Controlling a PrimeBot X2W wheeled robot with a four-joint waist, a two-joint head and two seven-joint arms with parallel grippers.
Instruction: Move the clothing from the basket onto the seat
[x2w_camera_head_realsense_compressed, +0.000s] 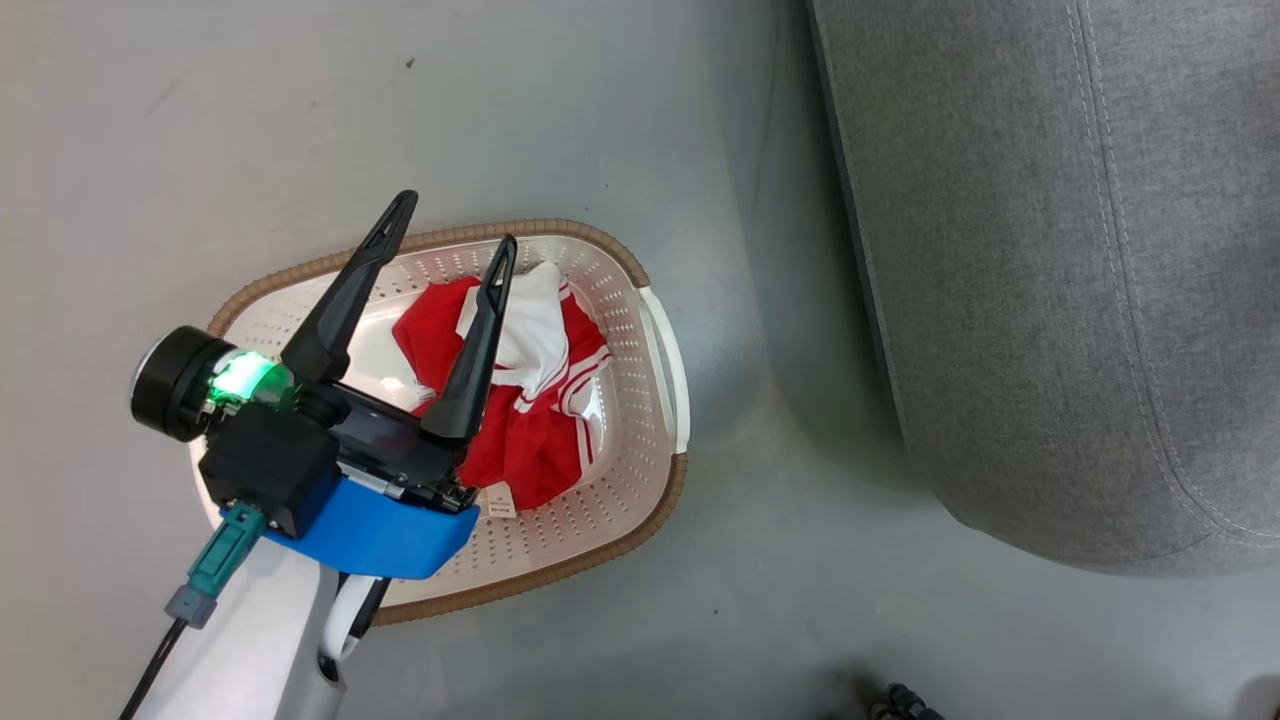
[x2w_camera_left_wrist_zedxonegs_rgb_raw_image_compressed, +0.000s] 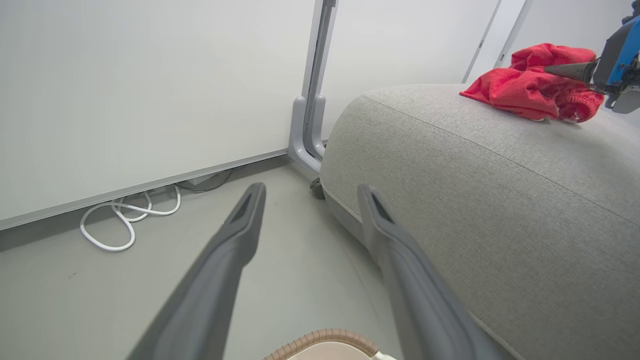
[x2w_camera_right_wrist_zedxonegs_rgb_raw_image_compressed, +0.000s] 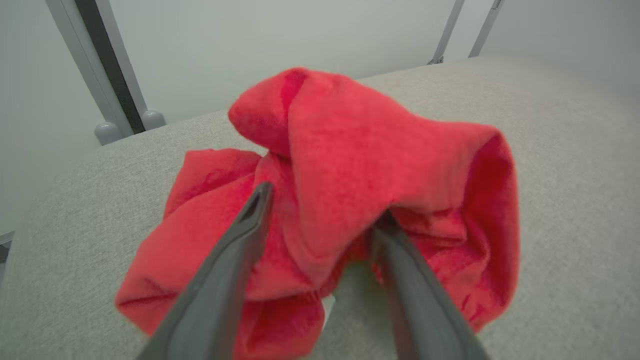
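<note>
The cream basket (x2w_camera_head_realsense_compressed: 655, 385) with its brown rim sits on the floor, and a red-and-white garment (x2w_camera_head_realsense_compressed: 540, 420) is crumpled inside it. Above the basket hovers my left gripper (x2w_camera_head_realsense_compressed: 455, 225), open and holding nothing; its fingers (x2w_camera_left_wrist_zedxonegs_rgb_raw_image_compressed: 245, 225) point past the basket rim (x2w_camera_left_wrist_zedxonegs_rgb_raw_image_compressed: 325, 339) toward the floor. The grey seat (x2w_camera_head_realsense_compressed: 1050, 250) stands to the right of the basket. On the seat (x2w_camera_right_wrist_zedxonegs_rgb_raw_image_compressed: 550, 150) a plain red garment (x2w_camera_right_wrist_zedxonegs_rgb_raw_image_compressed: 350, 165) lies bunched. My right gripper (x2w_camera_right_wrist_zedxonegs_rgb_raw_image_compressed: 322, 207) is open, its spread fingers pushed into that cloth, and the right fingertip is covered by a fold. The same red garment (x2w_camera_left_wrist_zedxonegs_rgb_raw_image_compressed: 520, 85) and right gripper (x2w_camera_left_wrist_zedxonegs_rgb_raw_image_compressed: 575, 71) show from the left wrist.
A white wall panel with a grey post (x2w_camera_left_wrist_zedxonegs_rgb_raw_image_compressed: 310, 120) runs behind the seat. A coiled white cable (x2w_camera_left_wrist_zedxonegs_rgb_raw_image_compressed: 125, 220) lies on the floor along the wall. Bare grey floor (x2w_camera_head_realsense_compressed: 760, 560) separates basket and seat. A small dark object (x2w_camera_head_realsense_compressed: 900, 702) sits at the bottom edge.
</note>
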